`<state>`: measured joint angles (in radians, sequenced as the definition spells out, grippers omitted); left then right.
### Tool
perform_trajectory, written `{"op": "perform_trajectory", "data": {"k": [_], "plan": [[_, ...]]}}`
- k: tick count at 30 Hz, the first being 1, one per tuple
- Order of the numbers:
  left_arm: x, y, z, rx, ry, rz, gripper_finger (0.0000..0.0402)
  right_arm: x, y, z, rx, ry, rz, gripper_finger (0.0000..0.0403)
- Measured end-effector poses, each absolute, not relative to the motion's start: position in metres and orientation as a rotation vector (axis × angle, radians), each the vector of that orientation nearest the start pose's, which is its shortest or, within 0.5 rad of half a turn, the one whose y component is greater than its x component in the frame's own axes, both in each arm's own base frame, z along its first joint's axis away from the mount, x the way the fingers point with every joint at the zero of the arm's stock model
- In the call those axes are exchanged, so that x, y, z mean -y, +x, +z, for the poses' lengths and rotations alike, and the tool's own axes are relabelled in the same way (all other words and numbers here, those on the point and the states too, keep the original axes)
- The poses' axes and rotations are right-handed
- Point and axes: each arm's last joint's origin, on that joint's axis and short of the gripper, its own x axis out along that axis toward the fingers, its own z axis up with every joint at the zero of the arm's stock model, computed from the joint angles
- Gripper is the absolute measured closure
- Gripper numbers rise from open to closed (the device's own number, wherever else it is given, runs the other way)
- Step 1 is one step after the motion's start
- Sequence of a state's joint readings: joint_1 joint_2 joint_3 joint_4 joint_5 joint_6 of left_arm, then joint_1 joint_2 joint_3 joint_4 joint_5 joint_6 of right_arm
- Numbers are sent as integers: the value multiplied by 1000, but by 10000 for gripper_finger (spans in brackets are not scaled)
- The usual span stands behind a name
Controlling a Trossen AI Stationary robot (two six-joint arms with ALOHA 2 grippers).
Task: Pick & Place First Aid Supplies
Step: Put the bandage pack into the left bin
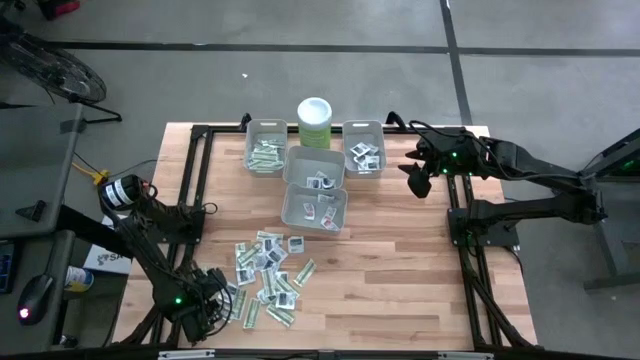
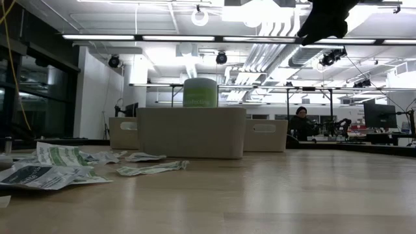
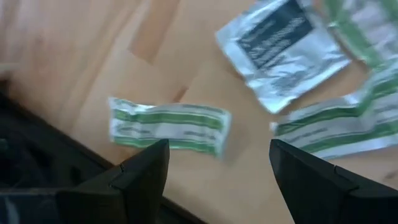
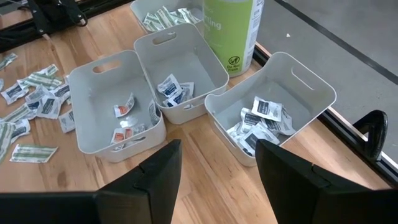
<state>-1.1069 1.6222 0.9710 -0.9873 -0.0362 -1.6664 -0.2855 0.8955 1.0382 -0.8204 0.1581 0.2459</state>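
Observation:
A heap of small flat packets [image 1: 268, 275], green-white strips and white squares with dark print, lies loose on the wooden table near its front left. My left gripper [image 1: 222, 305] is open and empty just above the table at the heap's left edge; in the left wrist view a green-white strip [image 3: 169, 124] lies flat between and beyond its fingers, with a white square packet [image 3: 283, 50] farther off. My right gripper [image 1: 418, 180] is open and empty, raised above the table to the right of the grey bins [image 4: 186, 74].
Four grey bins [image 1: 315, 205] stand at the table's far middle, each with some packets in it. A tall pale green canister with a white lid [image 1: 315, 122] stands behind them. Bare wood lies to the right of the heap. A person sits far off in the room [image 2: 300, 120].

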Motion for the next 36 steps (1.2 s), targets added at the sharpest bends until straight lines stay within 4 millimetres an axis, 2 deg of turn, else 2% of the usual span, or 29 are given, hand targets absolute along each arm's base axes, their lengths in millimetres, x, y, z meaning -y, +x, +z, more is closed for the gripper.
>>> {"op": "perform_trajectory", "data": {"k": [9,29,32,36], "plan": [[228,117,170,-1444,-312,479,127,50,156,343,-630,261,-499,203],[216,109,141,-1523,-348,458,128,51,156,343,-629,261,-511,203],[215,109,139,-1522,-353,453,143,51,156,343,-625,275,-517,203],[216,109,139,-1522,-357,446,186,51,156,343,-624,280,-518,203]]}}
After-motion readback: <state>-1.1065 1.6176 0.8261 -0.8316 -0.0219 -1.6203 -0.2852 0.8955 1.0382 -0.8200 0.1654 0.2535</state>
